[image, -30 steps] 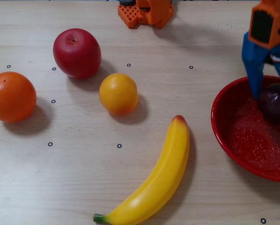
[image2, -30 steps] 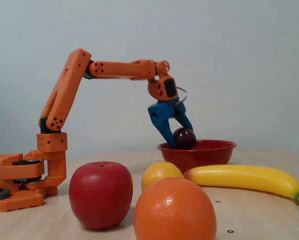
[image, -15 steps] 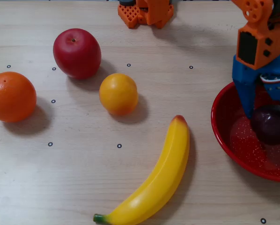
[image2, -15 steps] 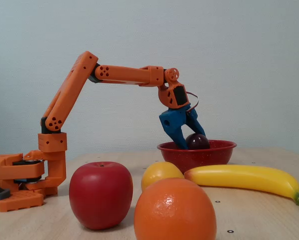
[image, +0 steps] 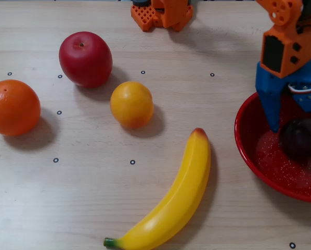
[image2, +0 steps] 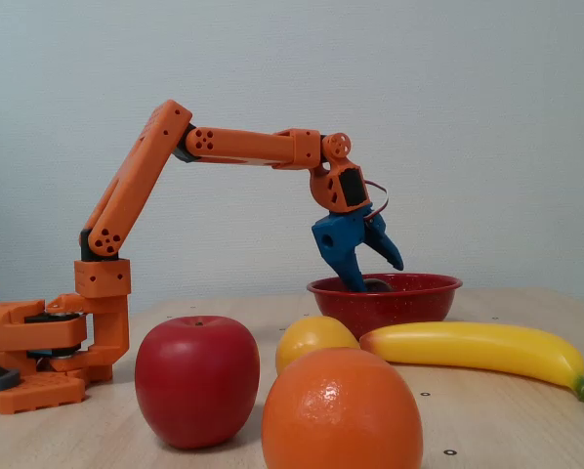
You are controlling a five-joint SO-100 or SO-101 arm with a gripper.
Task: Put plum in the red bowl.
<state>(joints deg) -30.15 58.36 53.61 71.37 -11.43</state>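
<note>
fingers [image2: 388, 249] of the gripper [image: 295, 121] are spread wide, gripping nothing. plum [image: 300, 138] lies inside the red bowl [image: 247, 146], just beside the blue tips. release looks done; next move calls for lifting straight up, clear of the rim.

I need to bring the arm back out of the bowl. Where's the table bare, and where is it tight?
Overhead, bare table runs along the near edge left of the banana, and between the arm base and the red bowl. It's crowded around the apple, the orange and the small yellow fruit.
</note>
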